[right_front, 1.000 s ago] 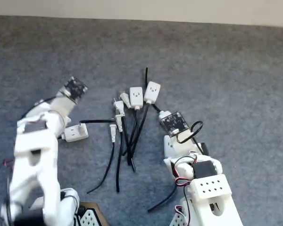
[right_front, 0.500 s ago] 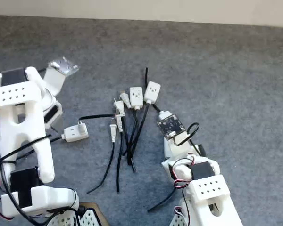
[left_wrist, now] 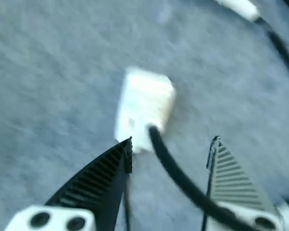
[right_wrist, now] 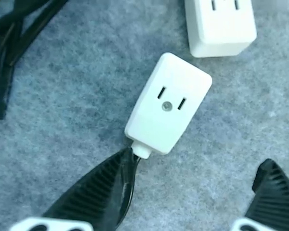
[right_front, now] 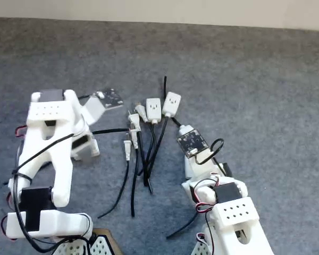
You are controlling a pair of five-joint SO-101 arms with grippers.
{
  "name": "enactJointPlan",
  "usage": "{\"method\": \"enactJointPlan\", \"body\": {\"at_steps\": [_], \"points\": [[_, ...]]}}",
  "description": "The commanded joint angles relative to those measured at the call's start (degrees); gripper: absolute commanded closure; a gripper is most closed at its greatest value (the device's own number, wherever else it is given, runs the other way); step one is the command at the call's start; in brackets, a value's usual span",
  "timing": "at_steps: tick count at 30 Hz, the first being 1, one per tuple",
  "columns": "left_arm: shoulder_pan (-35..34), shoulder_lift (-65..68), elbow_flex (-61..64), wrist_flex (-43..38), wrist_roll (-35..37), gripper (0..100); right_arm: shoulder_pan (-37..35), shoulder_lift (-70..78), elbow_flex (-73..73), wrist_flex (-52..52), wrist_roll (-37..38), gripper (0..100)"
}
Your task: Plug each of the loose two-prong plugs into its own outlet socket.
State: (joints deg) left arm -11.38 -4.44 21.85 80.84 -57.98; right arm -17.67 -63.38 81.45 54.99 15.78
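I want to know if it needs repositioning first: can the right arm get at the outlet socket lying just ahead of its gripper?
Probably yes. The right gripper is open, and the outlet socket lies face up just ahead, nothing on it; the neighbouring socket sits apart.

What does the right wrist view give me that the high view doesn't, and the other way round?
Right wrist view: right gripper open, just short of the near socket's cord end. High view: left arm, right arm, loose plugs lying beside the cords. Both: the near socket, the second socket next to it, black cords.
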Motion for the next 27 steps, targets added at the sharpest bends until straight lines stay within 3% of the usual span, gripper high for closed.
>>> {"method": "enactJointPlan", "body": {"at_steps": [1,18,23,25,27], "points": [[1.1,-0.22,2.77,-12.31,2.46,73,-0.57,-0.75,-0.31,-0.92,0.62,62.3],[1.1,2.07,14.99,-23.91,2.46,74,-0.57,-0.75,-0.31,-0.92,0.7,62.3],[0.84,10.15,10.95,-23.65,2.81,93,-0.57,-0.75,-0.31,-0.92,0.62,62.3],[-0.31,12.53,6.02,-19.25,3.16,100,-0.57,-0.75,-0.31,-0.92,0.62,62.3],[-1.98,14.64,-0.48,-13.54,5.63,99,-0.57,-0.75,-0.31,-0.92,0.62,62.3]]}}
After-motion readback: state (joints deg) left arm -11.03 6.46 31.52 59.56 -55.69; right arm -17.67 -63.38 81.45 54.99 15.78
